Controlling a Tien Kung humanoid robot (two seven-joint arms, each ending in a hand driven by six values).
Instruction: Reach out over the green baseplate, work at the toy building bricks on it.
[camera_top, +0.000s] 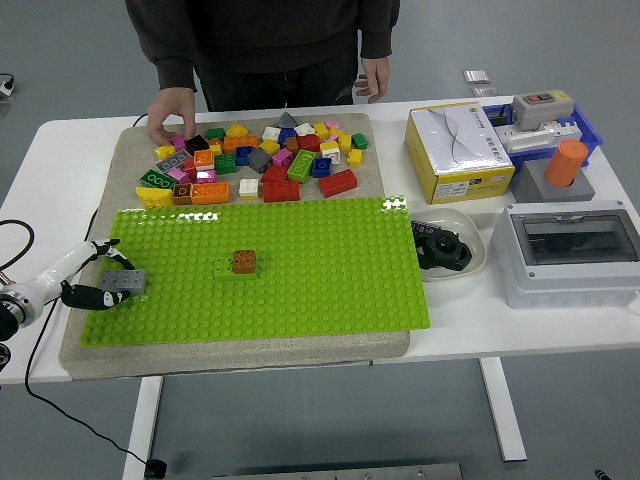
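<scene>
Currently your left hand (92, 281) pinches the grey brick (122, 282) at the green baseplate (330, 270) left edge; placement appears in hand, so align its studs, then press down

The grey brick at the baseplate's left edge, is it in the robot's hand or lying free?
In hand: the left hand fingers close around the grey brick over the green baseplate.

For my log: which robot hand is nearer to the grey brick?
Left. The left hand grips the grey brick at the baseplate's left edge; the right hand is out of view.
</scene>
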